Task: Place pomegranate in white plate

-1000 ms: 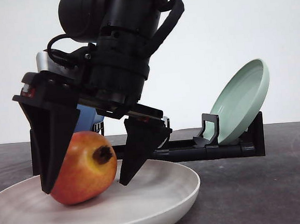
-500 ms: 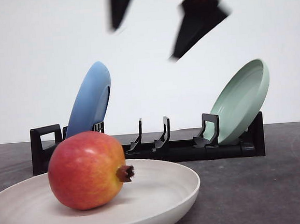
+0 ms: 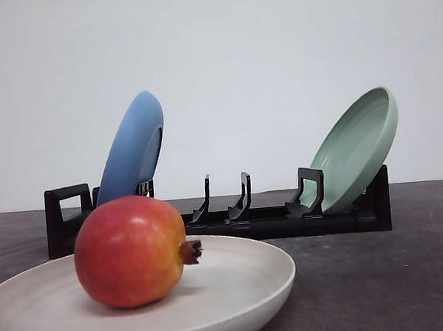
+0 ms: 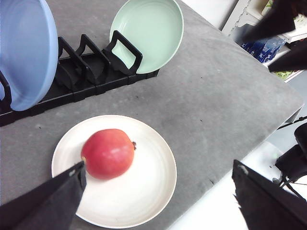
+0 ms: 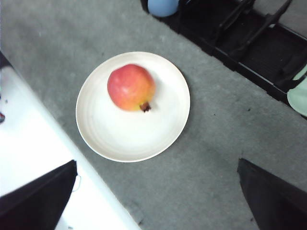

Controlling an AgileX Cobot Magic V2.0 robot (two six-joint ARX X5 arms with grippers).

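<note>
I see the pomegranate [image 3: 134,251] lying in the white plate [image 3: 239,287], before the dish rack [image 3: 287,220] on the table [image 3: 384,275].

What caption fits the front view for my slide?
Pomegranate resting in the white plate, blue and green plates racked behind.

Left gripper [image 4: 158,201]: matte black, broad wedge-shaped fingers [image 4: 45,203]. Right gripper [image 5: 156,201]: same black, tapered fingers [image 5: 276,201].
</note>
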